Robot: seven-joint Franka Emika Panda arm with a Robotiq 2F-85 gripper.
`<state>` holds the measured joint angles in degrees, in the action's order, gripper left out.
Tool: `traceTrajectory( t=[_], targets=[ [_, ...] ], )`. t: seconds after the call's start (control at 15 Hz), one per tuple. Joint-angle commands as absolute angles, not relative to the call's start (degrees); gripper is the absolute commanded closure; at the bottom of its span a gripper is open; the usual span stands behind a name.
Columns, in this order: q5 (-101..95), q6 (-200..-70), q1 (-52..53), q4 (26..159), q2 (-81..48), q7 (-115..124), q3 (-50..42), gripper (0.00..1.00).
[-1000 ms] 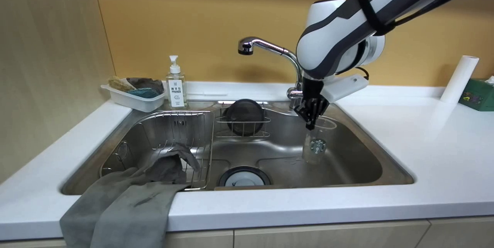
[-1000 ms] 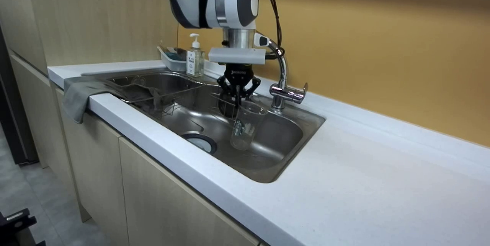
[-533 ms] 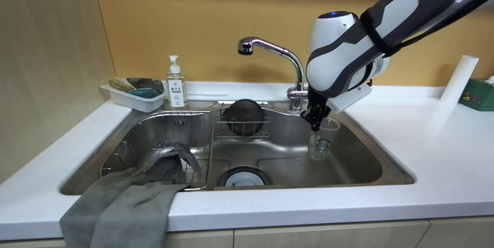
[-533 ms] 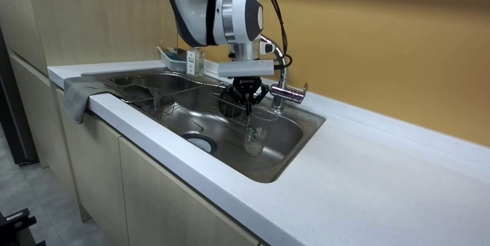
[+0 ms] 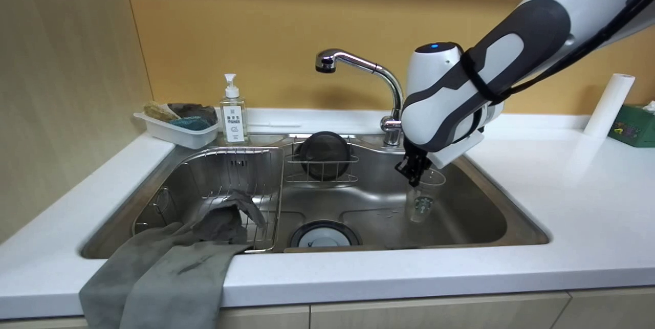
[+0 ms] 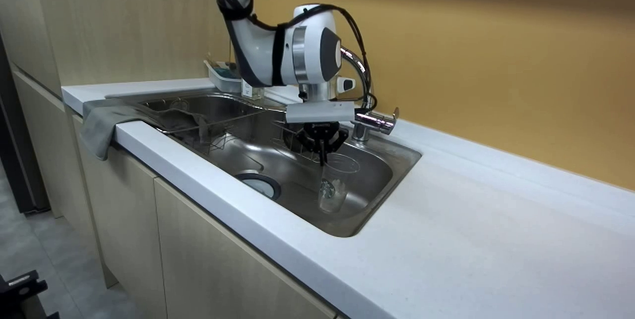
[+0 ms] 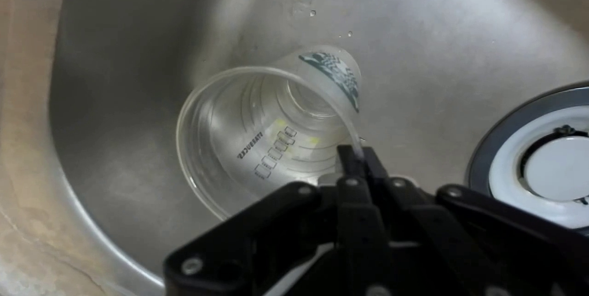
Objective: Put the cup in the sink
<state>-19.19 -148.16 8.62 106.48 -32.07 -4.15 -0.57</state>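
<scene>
The cup [image 7: 269, 130] was inside the sink [image 5: 476, 211], off to one side of the drain [image 7: 554, 167], mouth up but tilted. The pincer [image 7: 357, 153] was pinching its rim, one finger within the cup and one outside. Whether the base touched the bottom could not be told. The step in hand looked to be the setting down, and it wanted a slow, straight descent until the base met steel, with the lean taken out first if possible: so light a cup, let go aslant, would likely topple. After that, the fingers needed to part gently and rise straight up, lest the inner one drag the rim.
</scene>
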Motion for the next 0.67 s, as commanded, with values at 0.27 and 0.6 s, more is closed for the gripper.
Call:
traceTrajectory(
  t=[0.27,0.6],
  targets=[
    [-20.9,-147.9,11.6,99.4,-39.0,-2.2,-2.8,0.99],
    [-21.2,-149.8,13.0,97.7,-41.2,-1.9,-4.0,0.99]
  ],
)
